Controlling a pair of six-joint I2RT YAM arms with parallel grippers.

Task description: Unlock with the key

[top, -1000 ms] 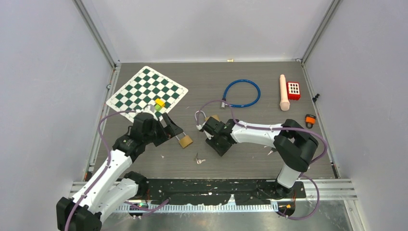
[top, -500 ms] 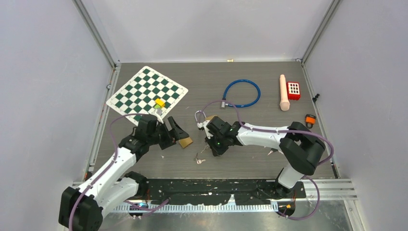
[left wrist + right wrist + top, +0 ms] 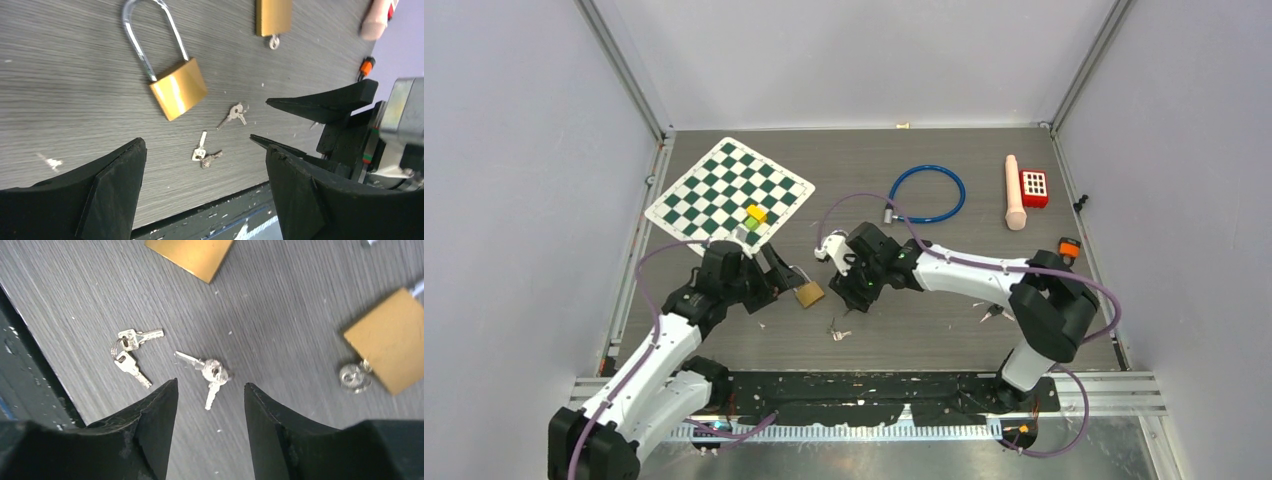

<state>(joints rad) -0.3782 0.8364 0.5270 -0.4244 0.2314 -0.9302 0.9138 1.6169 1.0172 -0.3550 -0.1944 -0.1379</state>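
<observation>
Since a moment ago the right gripper (image 3: 210, 386) has swung left, and its fingers, pressed together then, now stand parted and empty above a key bunch (image 3: 212, 375) lying flat on the grey table (image 3: 944, 310). A second key bunch (image 3: 129, 352) lies just beside it. A brass padlock (image 3: 178, 89) rests near, just ahead of the left gripper (image 3: 205, 147), spread wide and empty. Another padlock (image 3: 392, 340) lies opposite.

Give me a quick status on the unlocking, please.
Left fingers open, empty, near padlock. Right fingers open, empty, above loose keys. Nothing in the way.
</observation>
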